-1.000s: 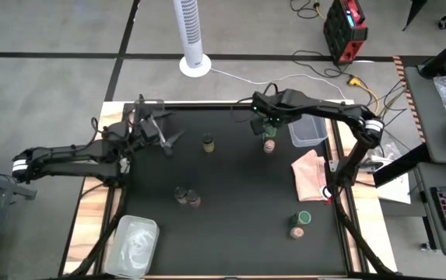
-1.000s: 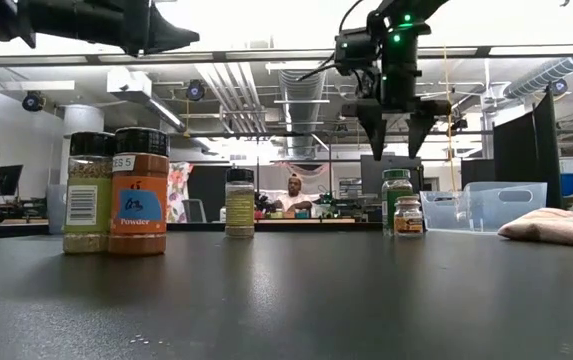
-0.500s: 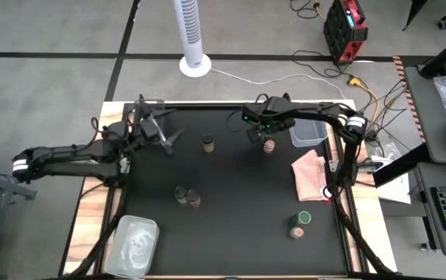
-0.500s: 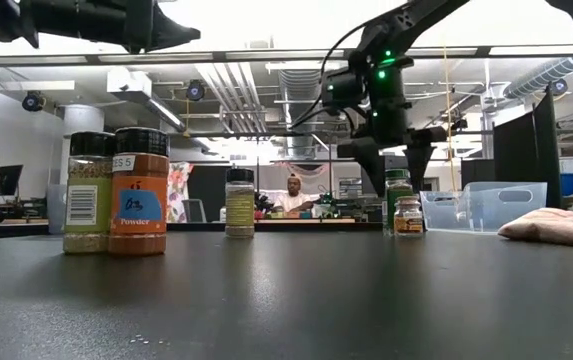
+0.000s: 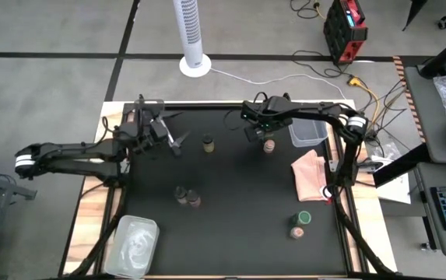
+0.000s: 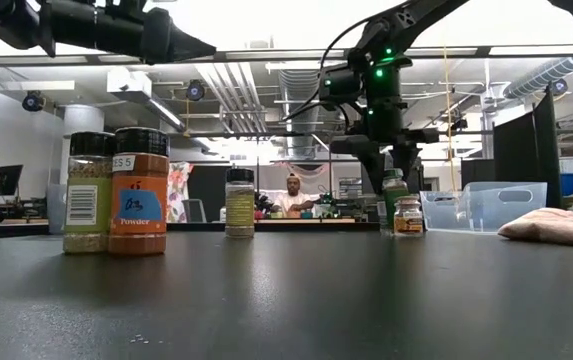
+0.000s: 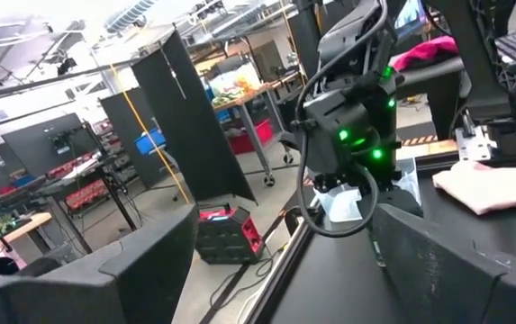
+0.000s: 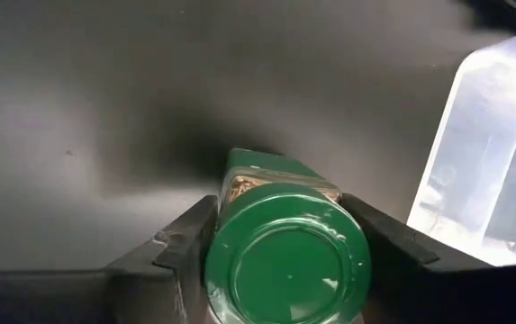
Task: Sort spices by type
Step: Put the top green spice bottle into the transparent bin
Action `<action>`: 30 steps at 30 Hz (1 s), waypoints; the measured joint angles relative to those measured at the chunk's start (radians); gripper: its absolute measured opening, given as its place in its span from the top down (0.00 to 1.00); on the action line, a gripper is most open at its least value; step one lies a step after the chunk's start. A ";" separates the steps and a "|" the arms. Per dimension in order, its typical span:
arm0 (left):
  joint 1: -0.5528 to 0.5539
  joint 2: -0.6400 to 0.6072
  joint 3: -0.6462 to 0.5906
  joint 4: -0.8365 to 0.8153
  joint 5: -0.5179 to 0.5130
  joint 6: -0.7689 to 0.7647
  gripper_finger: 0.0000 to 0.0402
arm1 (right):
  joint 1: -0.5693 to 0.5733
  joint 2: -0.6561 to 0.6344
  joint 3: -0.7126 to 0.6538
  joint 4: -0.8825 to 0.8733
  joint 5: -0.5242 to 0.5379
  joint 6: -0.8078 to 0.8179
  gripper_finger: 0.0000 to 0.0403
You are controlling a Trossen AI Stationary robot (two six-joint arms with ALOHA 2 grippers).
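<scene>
Between my right gripper's [image 8: 285, 236] fingers stands a green-lidded spice jar [image 8: 286, 261], at the table's far side; the low view shows this jar [image 6: 397, 184] too. A small brown jar [image 5: 269, 145] stands right beside it. A yellowish jar [image 5: 208, 143] stands alone. Two jars [image 5: 187, 197] stand together mid-table, one greenish [image 6: 89, 192] and one orange [image 6: 138, 190]. Another green-lidded jar [image 5: 304, 218] and a pinkish-brown-topped jar [image 5: 295, 231] stand near-right. My left gripper [image 5: 177, 141] hangs open in the air, left of the yellowish jar. My right gripper has the green-lidded jar by its upper body, just under the lid [image 8: 239, 193], pinched between the two fingers [image 8: 185, 243]. The fingers come from above, pointing down. The jar stands upright with its base on the table.
A clear tub [image 5: 308, 131] sits close to the right of the held jar, and a pink cloth [image 5: 312, 173] lies near the right edge. A second clear tub [image 5: 133, 241] is at the near-left corner. A person [image 6: 293, 190] sits in the room beyond the table.
My right gripper has come down over the green-lidded jar, shifting slightly toward the table's left, and its fingers have drawn in on either side of the jar. My left gripper has moved a little toward the table's right, staying open.
</scene>
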 joint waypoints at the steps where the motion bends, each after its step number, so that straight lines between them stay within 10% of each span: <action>1: 0.000 0.004 0.001 0.001 0.000 0.000 0.20 | 0.000 0.000 0.000 0.002 -0.001 0.000 0.52; 20: 0.000 0.108 0.054 0.009 0.000 -0.001 0.20 | -0.006 -0.140 0.118 -0.001 -0.005 -0.064 0.52; 30: 0.000 0.080 0.070 -0.020 -0.001 0.003 0.20 | -0.138 -0.190 0.281 -0.323 0.086 -0.078 0.52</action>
